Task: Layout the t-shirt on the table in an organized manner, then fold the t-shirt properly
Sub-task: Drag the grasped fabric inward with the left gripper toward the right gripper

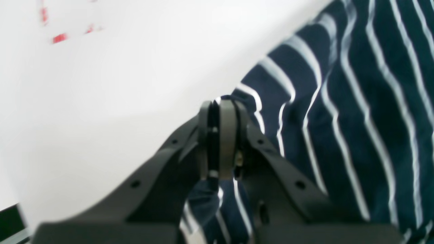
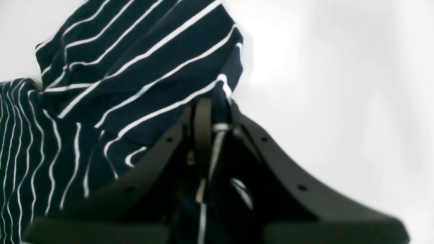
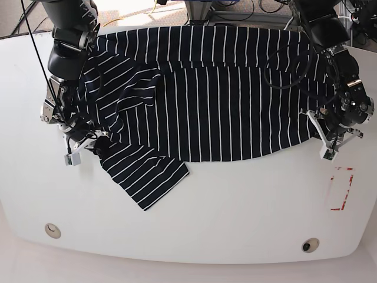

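Shirt (image 3: 224, 100): lying wide along the table's (image 3: 235, 212) far edge, one sleeve bunched.
Left gripper (image 1: 218, 135): clamped on the hem edge.
Right gripper (image 2: 212, 135): pinching the sleeve side.
Progress: layout underway, likely smoothing left; far side already folded over.

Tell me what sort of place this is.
Probably a robotics lab bench: a bare white table with a red-outlined mark, cables bundled at the far edge, and two arms working a striped t-shirt.

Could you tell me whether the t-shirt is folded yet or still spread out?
Partly folded: the t-shirt's far side lies folded over its body, though one sleeve side is rumpled.
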